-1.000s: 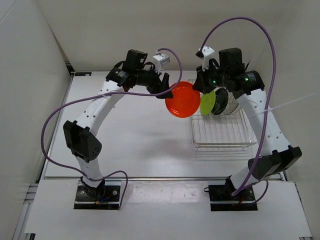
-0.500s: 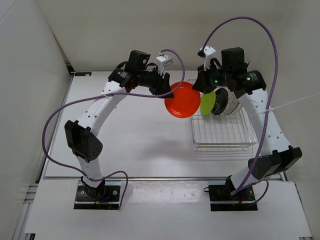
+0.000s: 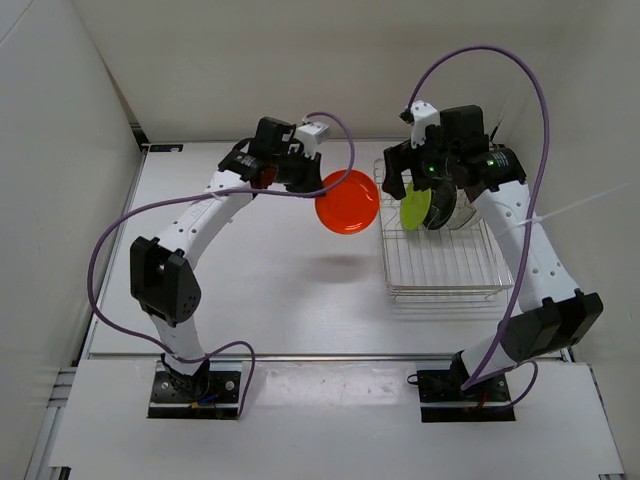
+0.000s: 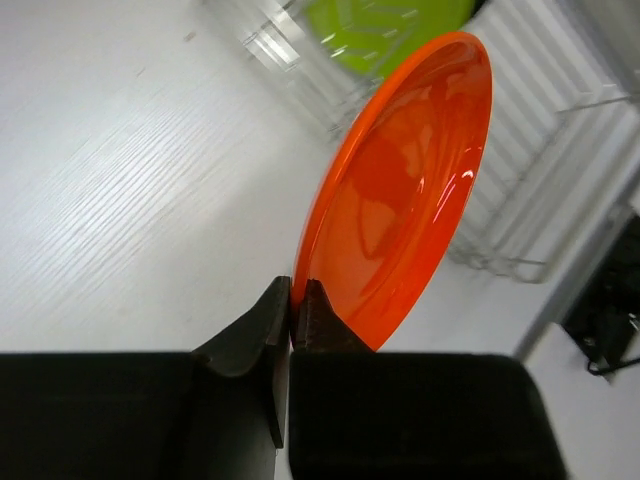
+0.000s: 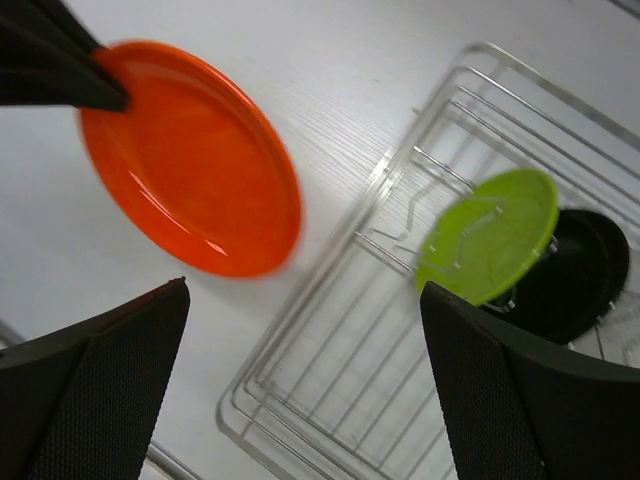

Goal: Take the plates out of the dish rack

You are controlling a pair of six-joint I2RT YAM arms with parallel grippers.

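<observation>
My left gripper [image 3: 316, 186] is shut on the rim of the orange plate [image 3: 348, 201], holding it tilted in the air just left of the dish rack [image 3: 440, 268]. In the left wrist view the fingertips [image 4: 291, 300] pinch the orange plate [image 4: 400, 190] at its lower edge. My right gripper [image 3: 404, 180] hangs open over the rack's back left corner with nothing in it [image 5: 303, 290]. A lime green plate [image 3: 415, 207], a black plate [image 3: 441, 206] and a clear plate [image 3: 463, 208] stand on edge at the back of the rack. The right wrist view shows the lime green plate [image 5: 490, 235] and the black plate [image 5: 580, 270].
The wire rack [image 5: 290, 318] sits on the right half of the white table [image 3: 260, 290]. Purple cables [image 3: 130, 215] loop off both arms. White walls close the table at the back and left.
The left gripper closed on the orange plate's rim and carried it left, away from the rack. The right gripper let the plate go and opened wide, shifting slightly back over the rack.
</observation>
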